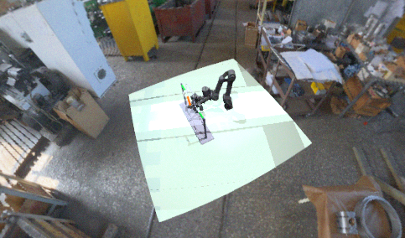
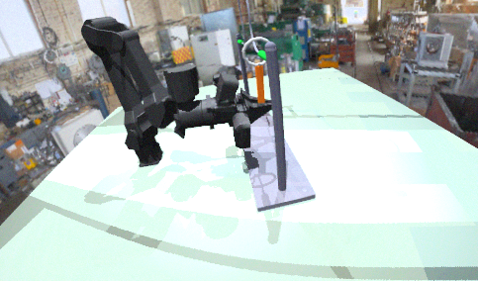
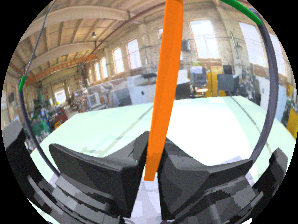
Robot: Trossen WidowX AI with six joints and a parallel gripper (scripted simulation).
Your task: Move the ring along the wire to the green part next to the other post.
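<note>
My gripper [image 1: 193, 105] [image 2: 262, 105] [image 3: 152, 135] is shut on the lower end of the orange handle [image 1: 189, 100] [image 2: 259, 84] [image 3: 168, 75], which stands nearly upright. The pale ring [image 2: 256, 39] is above the handle; the wire appears to pass through it, but contact is too small to tell. The ring is out of the wrist view. One green part [image 1: 202, 115] [image 2: 261, 54] [image 3: 242, 9] joins the near post [image 1: 205, 129] [image 2: 277, 124] [image 3: 272, 75]. The other green part [image 1: 183, 87] [image 2: 239, 42] [image 3: 22, 81] is at the far post [image 2: 244, 71] [image 3: 31, 127]. The handle is between the posts.
The grey base plate [image 1: 207, 140] [image 2: 296, 185] carries both posts and lies on the pale table [image 1: 179, 180] [image 2: 375, 188]. The thin grey wire [image 3: 37, 37] rises from the far green part. The near post stands close beside the fingers in the exterior view.
</note>
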